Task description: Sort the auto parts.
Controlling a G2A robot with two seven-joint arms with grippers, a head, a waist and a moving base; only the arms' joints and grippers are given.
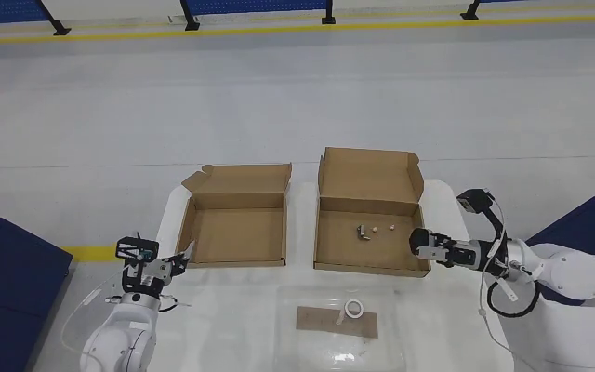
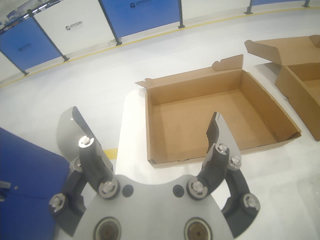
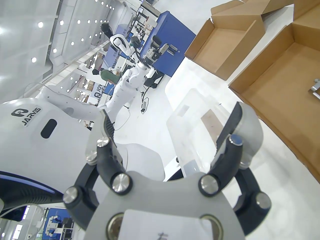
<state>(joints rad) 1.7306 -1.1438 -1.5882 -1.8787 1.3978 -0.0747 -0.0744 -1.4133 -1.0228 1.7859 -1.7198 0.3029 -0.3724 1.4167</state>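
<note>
The left tool [image 2: 143, 113] hangs wide open and empty, with the bare left box [image 2: 195, 86] just ahead of its fingertips. The right tool [image 3: 170, 112], equally spread, sits beside the right box [image 3: 275, 81], which holds small metal parts [image 1: 364, 232]. A white ring [image 1: 353, 308] lies in the clear tray [image 1: 297, 307] between both tools, likely awaiting pickup.

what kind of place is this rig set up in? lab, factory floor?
Probably a factory-style robot test hall rather than an office lab: blue and white partition panels fence off the area, a yellow line runs along in front of them, and a second white robot stands at another station behind.
</note>
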